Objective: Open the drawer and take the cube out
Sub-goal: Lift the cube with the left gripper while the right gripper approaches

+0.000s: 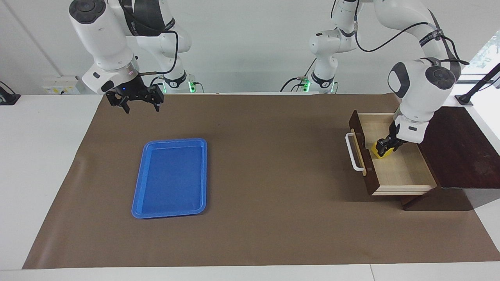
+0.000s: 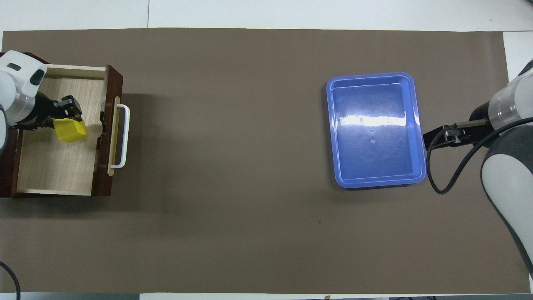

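Inside the open dark-brown wooden drawer (image 1: 406, 171) at frame right, the left hand (image 1: 384, 147) gripped the small yellow cube (image 1: 381, 151); the right hand (image 1: 140, 102) waited spread at upper left.

There is one drawer (image 1: 402, 171), pulled open, with one white bar handle (image 1: 353, 152) on its front, and one yellow cube (image 1: 381, 150) inside it. One blue tray (image 1: 170, 177) lies on the one brown mat (image 1: 273, 164) that covers the tabletop (image 1: 39, 164). Two robot arms are in view, each with one gripper: the left gripper (image 1: 384, 147) and the right gripper (image 1: 142, 103), two in all.
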Controlling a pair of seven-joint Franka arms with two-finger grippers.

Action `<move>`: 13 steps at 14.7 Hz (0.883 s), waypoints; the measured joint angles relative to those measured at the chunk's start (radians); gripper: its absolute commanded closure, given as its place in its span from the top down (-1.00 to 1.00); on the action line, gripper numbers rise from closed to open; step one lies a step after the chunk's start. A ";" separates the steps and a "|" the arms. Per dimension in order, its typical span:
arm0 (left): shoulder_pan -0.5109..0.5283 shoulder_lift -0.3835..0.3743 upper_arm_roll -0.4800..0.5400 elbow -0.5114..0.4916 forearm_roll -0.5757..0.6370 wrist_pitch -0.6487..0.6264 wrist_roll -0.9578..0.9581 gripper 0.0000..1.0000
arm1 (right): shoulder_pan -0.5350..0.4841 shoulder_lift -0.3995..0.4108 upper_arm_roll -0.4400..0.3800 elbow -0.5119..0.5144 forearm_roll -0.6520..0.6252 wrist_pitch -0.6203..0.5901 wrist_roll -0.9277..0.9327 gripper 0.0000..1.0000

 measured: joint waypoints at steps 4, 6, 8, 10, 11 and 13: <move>-0.060 0.027 -0.012 0.177 -0.039 -0.157 -0.182 -1.00 | -0.003 0.000 -0.005 0.000 0.006 0.000 0.000 1.00; -0.128 0.027 -0.018 0.190 -0.053 -0.163 -0.398 -1.00 | -0.015 0.001 -0.007 -0.010 0.064 -0.001 0.012 1.00; -0.235 0.028 -0.023 0.188 -0.065 -0.162 -0.666 -1.00 | -0.035 0.019 -0.011 -0.036 0.177 0.001 0.130 1.00; -0.325 0.026 -0.025 0.173 -0.067 -0.154 -0.876 -1.00 | -0.024 0.065 -0.009 -0.050 0.272 0.027 0.289 1.00; -0.358 0.021 -0.026 0.154 -0.076 -0.134 -0.965 -1.00 | -0.010 0.092 -0.007 -0.056 0.319 0.046 0.365 1.00; -0.396 0.006 -0.028 0.097 -0.125 -0.063 -1.133 -1.00 | 0.026 0.147 -0.004 -0.068 0.442 0.085 0.519 1.00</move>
